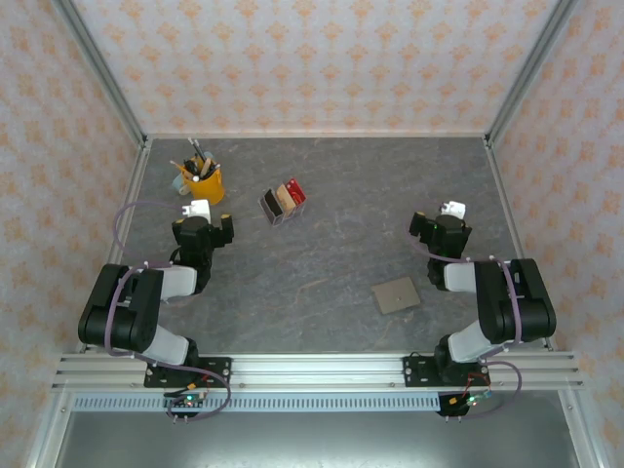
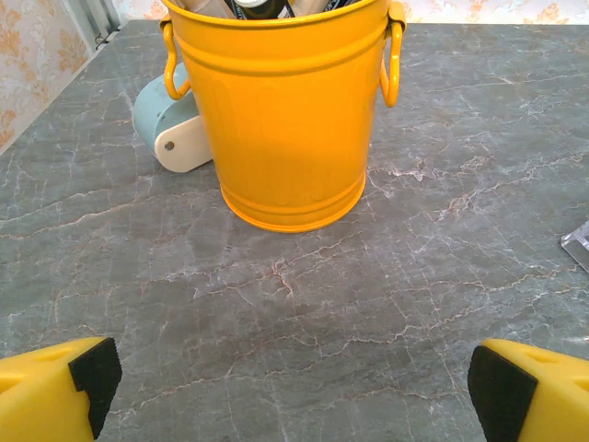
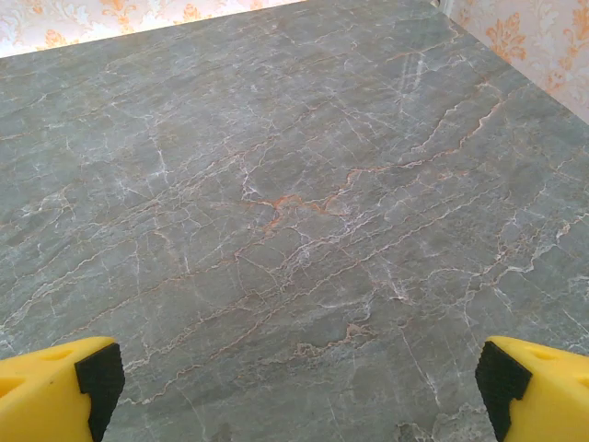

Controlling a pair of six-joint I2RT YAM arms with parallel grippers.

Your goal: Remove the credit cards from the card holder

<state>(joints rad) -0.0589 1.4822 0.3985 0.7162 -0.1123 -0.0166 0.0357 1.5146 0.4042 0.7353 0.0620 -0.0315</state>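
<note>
**Both grippers wide and empty, card holder open near the left arm**

The left gripper [image 2: 294, 382] hangs with its jaws spread wide and nothing between them. It faces a yellow bucket [image 2: 285, 110] with a pale blue and white roll [image 2: 175, 129] touching its side. Further right stands a small clear rack [image 1: 283, 201] of black, tan and red slabs, which is the card holder. A grey-beige sheet [image 1: 397, 294] lies flat on the table [image 1: 322, 263], well apart from the rack and near the right arm's base. The credit cards are the slabs in the rack. The right gripper [image 3: 294, 387] is also spread wide and empty, over bare table beyond the sheet.

The step in hand looks like the approach. The left arm sits nearer, so it would probably do best to move across and come down on the card holder. One gripper could steady the rack while the other pulls the cards out.

The table is grey with pale stone veining and looks smooth, so the card holder may slide if nudged. Pale wallpaper with orange motifs closes three sides, with metal posts at the corners
</note>
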